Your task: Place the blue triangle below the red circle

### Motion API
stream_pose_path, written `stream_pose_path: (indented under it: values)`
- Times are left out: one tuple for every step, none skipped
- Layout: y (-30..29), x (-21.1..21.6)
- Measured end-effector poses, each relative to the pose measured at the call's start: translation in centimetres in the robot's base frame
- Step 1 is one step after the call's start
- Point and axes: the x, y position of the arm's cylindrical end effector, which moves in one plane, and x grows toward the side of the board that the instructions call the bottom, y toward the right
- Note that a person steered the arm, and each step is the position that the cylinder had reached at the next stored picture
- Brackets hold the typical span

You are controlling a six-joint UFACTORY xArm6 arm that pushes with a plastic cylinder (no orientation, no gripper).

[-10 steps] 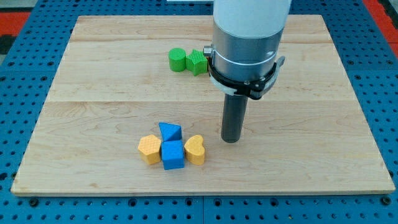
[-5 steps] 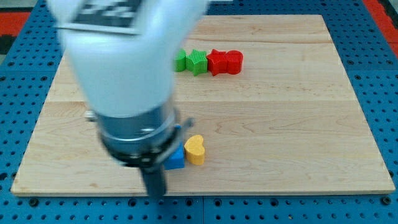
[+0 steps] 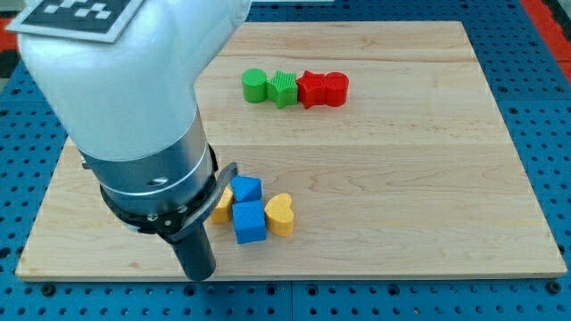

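The blue triangle [image 3: 246, 189] lies near the view's bottom centre, in a cluster with a blue cube [image 3: 249, 221], a yellow heart [image 3: 280, 214] and a yellow block [image 3: 222, 206] half hidden by my arm. The red circle [image 3: 335, 88] sits near the view's top, at the right end of a row, touching a red star-like block [image 3: 311, 88]. My tip [image 3: 200, 275] is at the board's bottom edge, to the lower left of the cluster, about a block's width from the blue cube.
A green circle [image 3: 254, 86] and a green star-like block [image 3: 283, 88] complete the row left of the red blocks. My arm's large body covers the board's left part. The wooden board [image 3: 428, 178] rests on a blue pegboard.
My tip swept from right of the cluster to its lower left, along the bottom edge. The red blocks are uncovered. The cluster looks about as before, except that the yellow block has shifted a little up the view.
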Motion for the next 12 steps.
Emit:
stream_pose_path:
  values:
    - [0.5, -0.9]
    - [1.3, -3.4]
    - [1.5, -3.8]
    - [2.4, -3.9]
    - [2.6, -6.8]
    - [2.6, -10.6]
    - [2.9, -12.0]
    - [5.7, -11.5]
    - [8.1, -11.1]
    - [12.1, -11.2]
    - [15.0, -12.4]
    - [16.0, -14.9]
